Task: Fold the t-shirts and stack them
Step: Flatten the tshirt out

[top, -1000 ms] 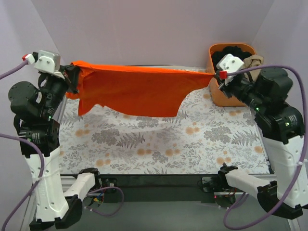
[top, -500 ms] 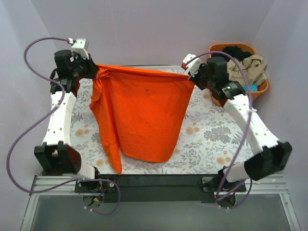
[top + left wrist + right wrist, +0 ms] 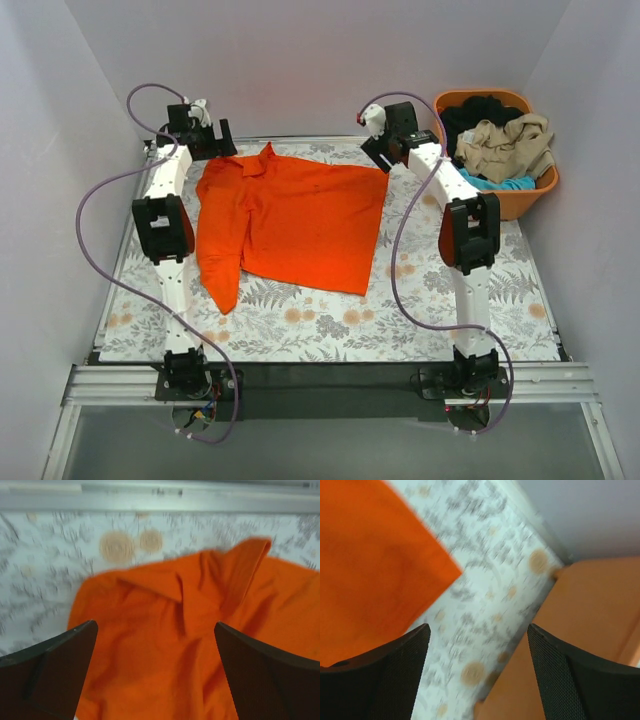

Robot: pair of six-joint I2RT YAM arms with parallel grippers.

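Orange t-shirt [image 3: 290, 215] flat on the bench [image 3: 300, 320].
Left tool [image 3: 155, 624], jaws apart, above collar [image 3: 245, 567]; right tool [image 3: 479, 626], apart, beside basket [image 3: 522, 203] holding t-shirts [image 3: 505, 145]: beige, black, turquoise.

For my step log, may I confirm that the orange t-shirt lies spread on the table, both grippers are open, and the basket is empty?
The basket is not empty: the top external view shows beige cloth, black cloth and turquoise cloth in it. The orange t-shirt does lie spread on the table, with the left gripper and right gripper open.
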